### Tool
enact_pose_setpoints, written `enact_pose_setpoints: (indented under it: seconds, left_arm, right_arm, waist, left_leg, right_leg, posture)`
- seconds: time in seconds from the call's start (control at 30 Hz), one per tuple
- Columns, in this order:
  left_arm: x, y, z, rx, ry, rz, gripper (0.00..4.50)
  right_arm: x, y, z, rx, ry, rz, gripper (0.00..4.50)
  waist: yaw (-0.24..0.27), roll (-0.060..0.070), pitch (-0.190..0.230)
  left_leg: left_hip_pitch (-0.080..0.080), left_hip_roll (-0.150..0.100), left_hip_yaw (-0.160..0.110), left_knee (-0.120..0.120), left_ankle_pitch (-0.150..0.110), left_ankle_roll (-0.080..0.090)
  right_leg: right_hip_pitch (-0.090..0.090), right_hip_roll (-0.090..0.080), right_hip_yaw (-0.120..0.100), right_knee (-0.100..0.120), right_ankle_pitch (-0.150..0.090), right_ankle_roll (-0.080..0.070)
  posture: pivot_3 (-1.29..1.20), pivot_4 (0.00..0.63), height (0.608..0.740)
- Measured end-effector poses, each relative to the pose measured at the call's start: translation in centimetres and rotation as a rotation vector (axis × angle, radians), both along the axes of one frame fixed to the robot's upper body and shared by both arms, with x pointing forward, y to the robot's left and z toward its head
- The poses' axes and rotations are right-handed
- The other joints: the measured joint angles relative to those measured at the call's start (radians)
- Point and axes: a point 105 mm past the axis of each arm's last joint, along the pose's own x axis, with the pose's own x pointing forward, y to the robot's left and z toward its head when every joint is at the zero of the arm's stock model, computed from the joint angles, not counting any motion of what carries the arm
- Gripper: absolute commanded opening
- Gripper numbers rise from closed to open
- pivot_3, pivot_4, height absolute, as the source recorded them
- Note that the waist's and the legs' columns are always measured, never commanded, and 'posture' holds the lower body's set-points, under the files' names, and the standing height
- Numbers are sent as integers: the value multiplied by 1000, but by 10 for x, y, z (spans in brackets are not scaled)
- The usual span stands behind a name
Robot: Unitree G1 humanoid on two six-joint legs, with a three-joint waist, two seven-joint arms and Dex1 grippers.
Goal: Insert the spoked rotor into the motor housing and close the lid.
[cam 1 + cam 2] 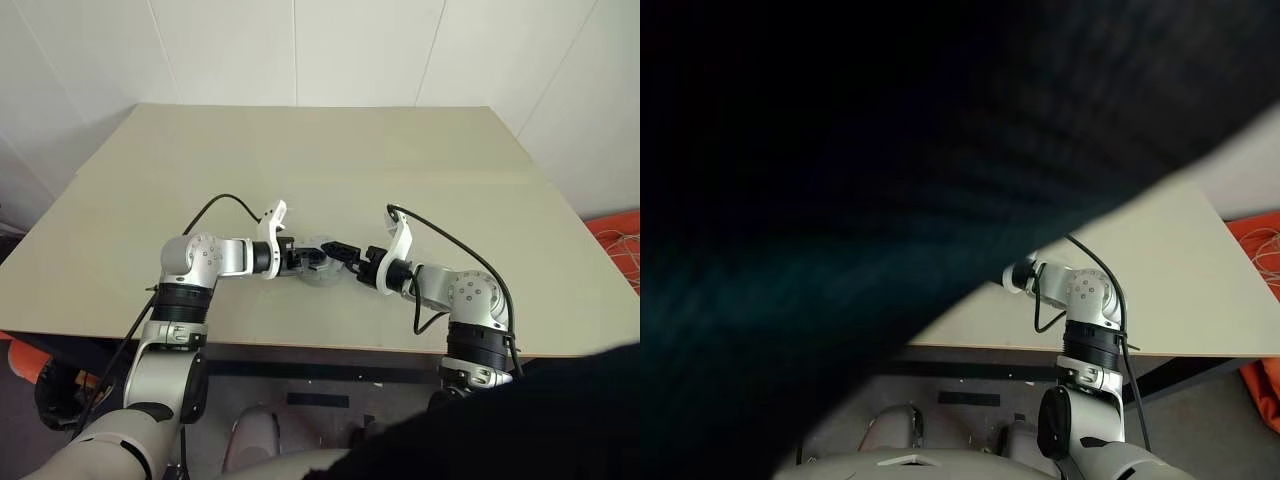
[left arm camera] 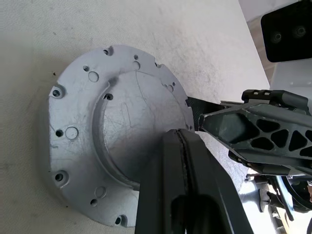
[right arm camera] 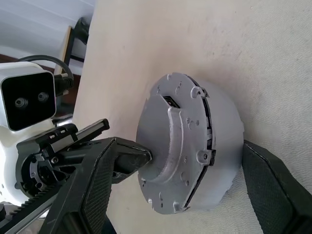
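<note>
A grey round motor housing point(image 3: 226, 131) lies flat on the table, between my two grippers point(image 1: 320, 268). A silver flanged lid point(image 2: 78, 146) with small holes sits against its open face, a thin dark gap between them. The spoked rotor is hidden. My left gripper point(image 2: 183, 146) is shut, and its joined fingertips rest against the middle of the lid. My right gripper point(image 3: 197, 151) is open. One of its fingers point(image 3: 97, 180) lies over the lid's face and the other finger point(image 3: 273, 187) is beside the housing's side wall. I cannot tell whether they touch.
The beige table point(image 1: 300, 160) stretches far and wide behind the grippers. Its front edge point(image 1: 330, 348) runs just below my arms. Something orange point(image 1: 615, 235) lies on the floor beyond the table's right edge. White walls stand behind.
</note>
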Motion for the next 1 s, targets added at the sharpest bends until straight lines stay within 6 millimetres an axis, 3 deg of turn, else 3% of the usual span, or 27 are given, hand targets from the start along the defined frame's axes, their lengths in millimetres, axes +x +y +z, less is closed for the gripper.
enact_pose_setpoints:
  seconds: [0.27,1.0]
  left_arm:
    - [4,20,-1,34,7,49,0]
    - [6,17,-5,31,44,79,0]
  right_arm:
    - [1,-2,0,-5,-3,-3,4465]
    - [4,-4,3,-21,-13,-13,4465]
  waist:
    - [3,0,0]
    - [6,0,0]
  left_leg:
    - [0,0,0,0,0,0]
    - [2,0,0,1,0,0]
  right_leg:
    - [0,-1,0,0,0,0]
    - [3,-1,0,0,0,1]
  posture:
    - [0,0,740]
    - [0,0,740]
